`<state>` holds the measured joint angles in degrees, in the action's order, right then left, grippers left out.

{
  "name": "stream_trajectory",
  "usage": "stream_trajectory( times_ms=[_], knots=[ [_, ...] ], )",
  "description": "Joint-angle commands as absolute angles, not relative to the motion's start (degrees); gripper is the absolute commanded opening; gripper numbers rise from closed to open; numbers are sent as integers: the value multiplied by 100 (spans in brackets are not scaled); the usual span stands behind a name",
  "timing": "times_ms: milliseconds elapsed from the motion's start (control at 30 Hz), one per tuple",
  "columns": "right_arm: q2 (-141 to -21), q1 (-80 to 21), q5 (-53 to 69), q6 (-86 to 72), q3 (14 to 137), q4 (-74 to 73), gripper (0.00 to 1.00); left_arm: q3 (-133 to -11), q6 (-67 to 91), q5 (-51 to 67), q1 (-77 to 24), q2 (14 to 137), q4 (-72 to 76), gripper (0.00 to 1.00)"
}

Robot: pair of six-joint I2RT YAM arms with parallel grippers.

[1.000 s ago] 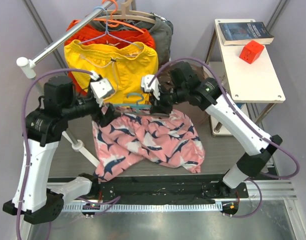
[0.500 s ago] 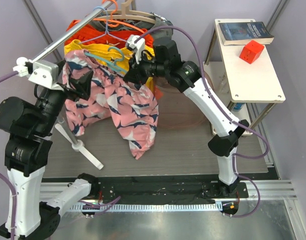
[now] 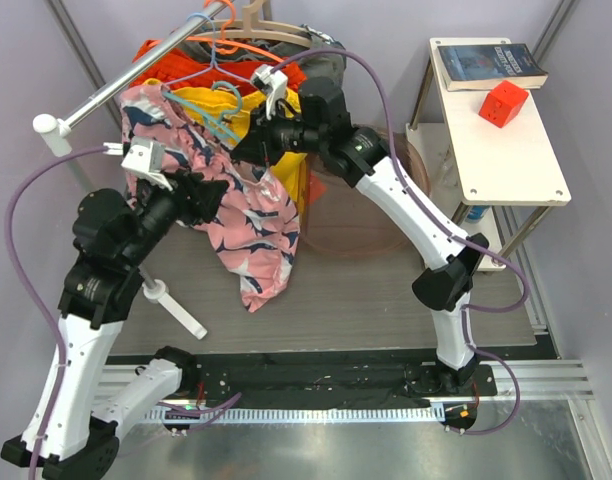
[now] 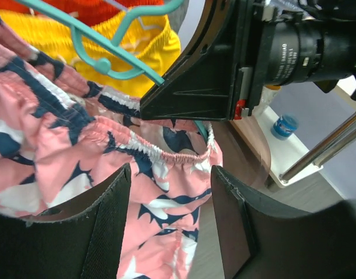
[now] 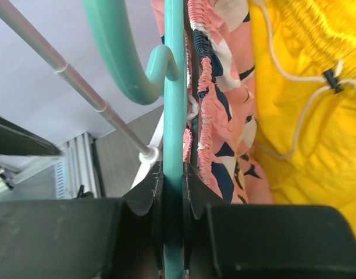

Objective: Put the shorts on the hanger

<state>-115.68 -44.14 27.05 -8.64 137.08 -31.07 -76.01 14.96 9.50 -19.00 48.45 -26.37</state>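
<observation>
The pink shark-print shorts hang by their waistband from the teal hanger, next to the clothes rail. My right gripper is shut on the hanger's bar; in the right wrist view the bar runs straight between the closed jaws, with the shorts' elastic waistband beside it. My left gripper is open at the left side of the shorts. In the left wrist view its fingers stand wide apart with the shorts behind them and the hanger above.
Yellow drawstring shorts, an orange garment and a wooden hanger hang on the metal rail. The rail's white foot lies on the table. At the right, a white side table holds a book and a red cube.
My right arm raised the hanger and shorts up towards the rail. Since half a second ago the left gripper has dropped lower and now stands open beside the hanging shorts.
</observation>
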Motion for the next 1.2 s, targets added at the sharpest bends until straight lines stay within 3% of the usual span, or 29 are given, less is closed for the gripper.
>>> stream_trajectory(
  times_ms=[0, 133, 367, 533, 767, 900, 1167],
  knots=[
    [-11101, -4456, 3033, -1503, 13361, -2198, 1, -7199, 2538, 906, -1881, 4799, -1628, 57],
    [-10653, -4474, 2865, -1591, 12386, -1601, 1, -7049, 3128, 538, -1881, 4886, -1204, 58],
    [-10442, -4614, 2865, -1679, 12059, -1275, 1, -6812, 3665, -298, -1881, 4948, -923, 60],
    [-10336, -4728, 2761, -1740, 11848, -1037, 1, -6785, 3604, -536, -1881, 5054, -704, 54],
    [-10318, -4737, 2110, -2073, 11874, -1072, 1, -6242, 2919, 156, -1881, 4283, -781, 54],
    [-10345, -4746, 2092, -2574, 11839, -1046, 1, -6021, 2830, 981, -1881, 4017, -1002, 47],
    [-10415, -4992, 1952, -2698, 11848, -905, 1, -5695, 3164, 1380, -1898, 4139, -484, 39]
  ],
)
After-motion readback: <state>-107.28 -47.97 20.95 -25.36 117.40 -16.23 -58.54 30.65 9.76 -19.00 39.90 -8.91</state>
